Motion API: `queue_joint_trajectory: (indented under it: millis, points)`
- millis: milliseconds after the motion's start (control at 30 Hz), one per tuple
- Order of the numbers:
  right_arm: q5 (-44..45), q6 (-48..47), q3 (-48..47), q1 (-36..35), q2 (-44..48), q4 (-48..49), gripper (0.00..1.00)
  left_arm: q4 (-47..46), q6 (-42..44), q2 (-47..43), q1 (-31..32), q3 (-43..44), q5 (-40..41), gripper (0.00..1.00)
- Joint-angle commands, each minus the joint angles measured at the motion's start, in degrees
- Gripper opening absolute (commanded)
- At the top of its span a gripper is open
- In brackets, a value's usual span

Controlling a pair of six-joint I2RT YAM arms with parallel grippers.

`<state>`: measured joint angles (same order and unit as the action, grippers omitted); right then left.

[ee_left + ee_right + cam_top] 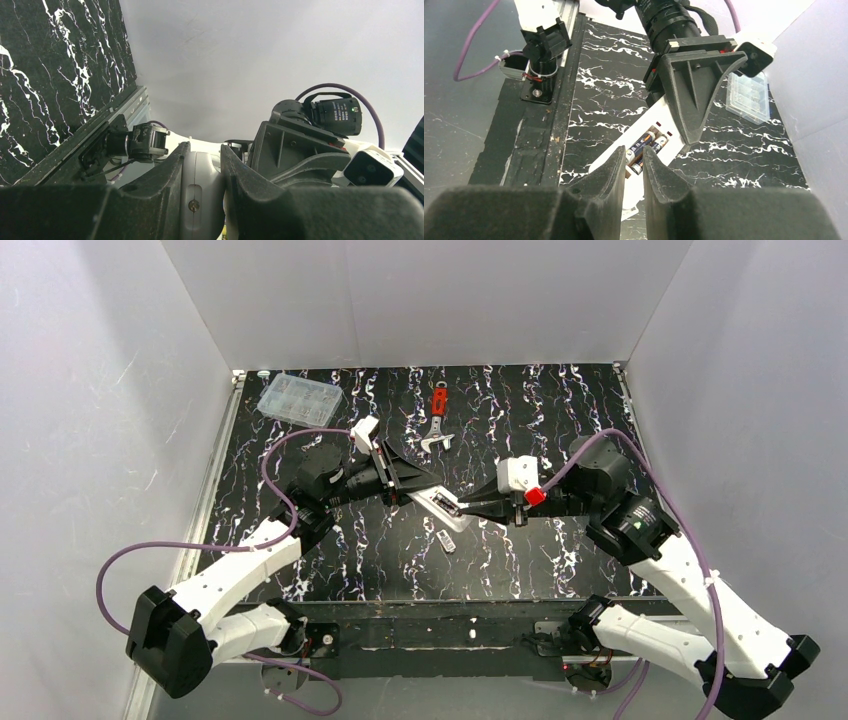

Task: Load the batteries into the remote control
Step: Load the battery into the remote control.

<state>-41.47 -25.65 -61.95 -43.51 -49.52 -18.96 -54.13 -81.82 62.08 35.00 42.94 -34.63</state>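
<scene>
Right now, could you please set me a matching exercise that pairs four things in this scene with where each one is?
Things
1. remote control
2. clear compartment box
3. wrench
4. small loose white piece

Places
A. at the far left corner of the table
B. lying free, just on the near side of the remote control
C. held in the left jaws, with batteries showing in its back
D. on the far side, near the middle, with its red handle pointing away

Pairs: 1-C, 2-A, 3-D, 4-B
</scene>
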Motion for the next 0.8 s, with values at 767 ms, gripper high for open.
queue_joint_trajectory:
  millis: [767]
  points:
    - [-1.2,-1.2,0.1,0.3,-2.4,0.0,0.25,-5.0,-0.1,-0.2,0.2,2.4,-1.5,0.00]
